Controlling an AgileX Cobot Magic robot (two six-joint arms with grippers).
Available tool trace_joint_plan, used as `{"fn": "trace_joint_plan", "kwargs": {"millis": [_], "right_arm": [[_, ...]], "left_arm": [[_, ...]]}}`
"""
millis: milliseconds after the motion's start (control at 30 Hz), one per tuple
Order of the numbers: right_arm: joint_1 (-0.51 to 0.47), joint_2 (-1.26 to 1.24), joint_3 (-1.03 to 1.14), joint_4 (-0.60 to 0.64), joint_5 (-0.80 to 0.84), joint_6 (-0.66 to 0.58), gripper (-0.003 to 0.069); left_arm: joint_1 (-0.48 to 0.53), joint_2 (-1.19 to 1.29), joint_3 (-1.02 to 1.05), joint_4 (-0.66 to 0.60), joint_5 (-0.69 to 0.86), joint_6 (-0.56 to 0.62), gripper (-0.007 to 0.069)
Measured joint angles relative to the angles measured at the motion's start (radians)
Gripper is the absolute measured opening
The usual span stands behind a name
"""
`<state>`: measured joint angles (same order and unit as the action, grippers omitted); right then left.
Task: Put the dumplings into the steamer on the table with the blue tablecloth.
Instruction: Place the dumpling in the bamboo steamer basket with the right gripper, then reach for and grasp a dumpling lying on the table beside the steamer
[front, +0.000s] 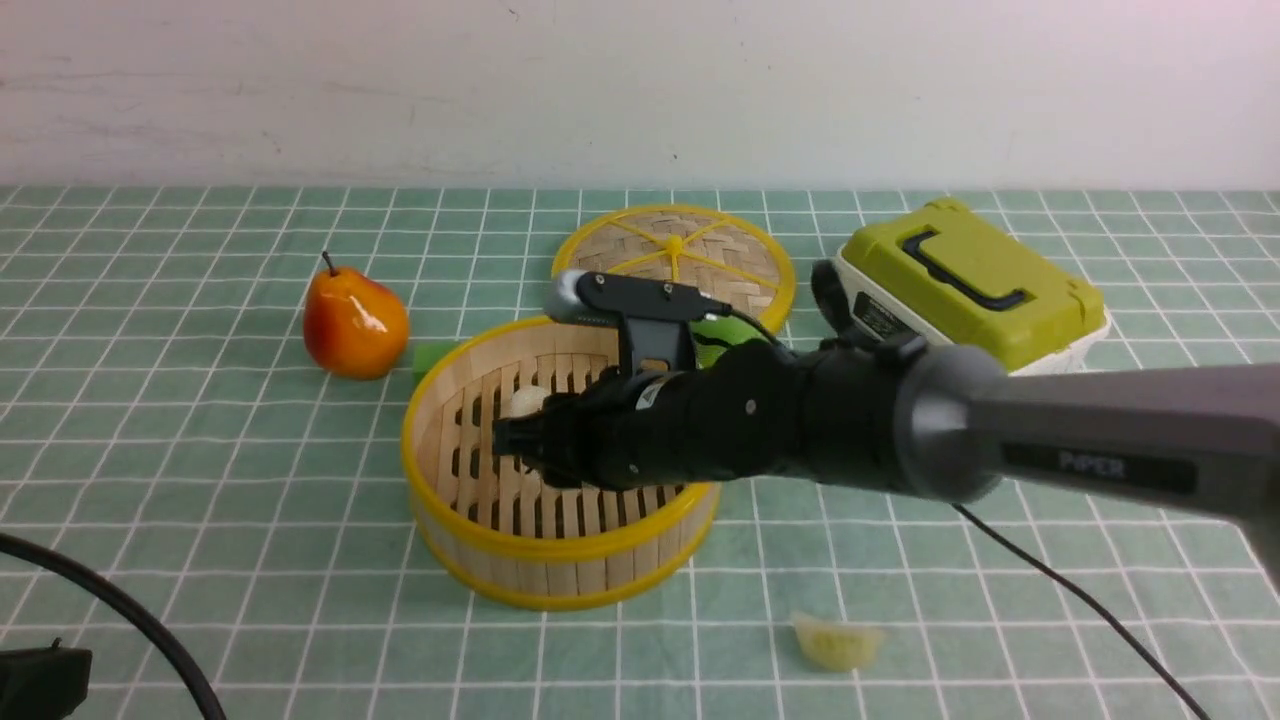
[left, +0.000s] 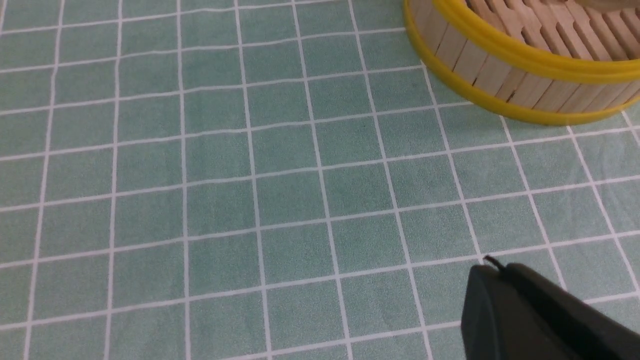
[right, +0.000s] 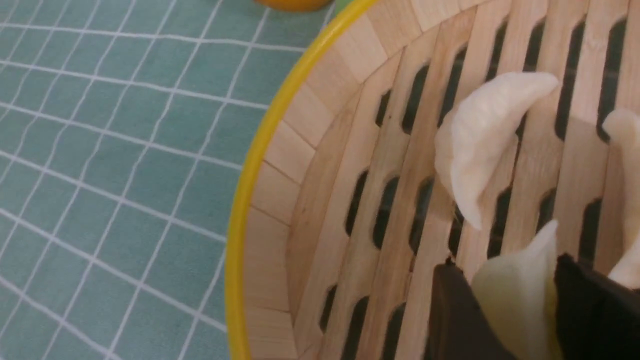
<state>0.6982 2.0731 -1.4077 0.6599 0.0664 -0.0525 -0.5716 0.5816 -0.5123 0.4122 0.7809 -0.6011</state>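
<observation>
blue tablecloth (front: 200, 500) teal-green with a thin white grid; steamer (front: 560, 565) pale wood strips, yellow rims, dark slots between its floor slats; white dumpling (right: 480, 140) creamy, glossy; greenish dumpling (right: 515, 295) pale yellow-green; right gripper's fingers (right: 450, 320) black; loose dumpling (front: 835, 643) yellowish-green; lid (front: 640, 245) woven tan, yellow rim and spokes; pear (front: 355, 322) orange-red; box (front: 970, 280) lime, black handle
</observation>
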Motion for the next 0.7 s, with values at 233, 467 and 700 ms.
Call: {"fn": "trace_joint_plan", "kwargs": {"millis": [233, 467, 700], "right_arm": [[0.001, 0.011, 0.000, 0.024, -0.029, 0.000, 0.0323], [-0.006, -0.117, 0.000, -0.031, 0.013, -0.040, 0.0416], [-0.105, -0.351, -0.002, -0.333, 0.508, -0.190, 0.0358]], "left_arm": [[0.000, 0.000, 0.021, -0.007, -0.012, -0.002, -0.0014], [0.000, 0.000, 0.023, -0.017, -0.018, -0.002, -0.0014], [0.000, 0.000, 0.023, -0.024, -0.018, -0.002, -0.0012]]}}
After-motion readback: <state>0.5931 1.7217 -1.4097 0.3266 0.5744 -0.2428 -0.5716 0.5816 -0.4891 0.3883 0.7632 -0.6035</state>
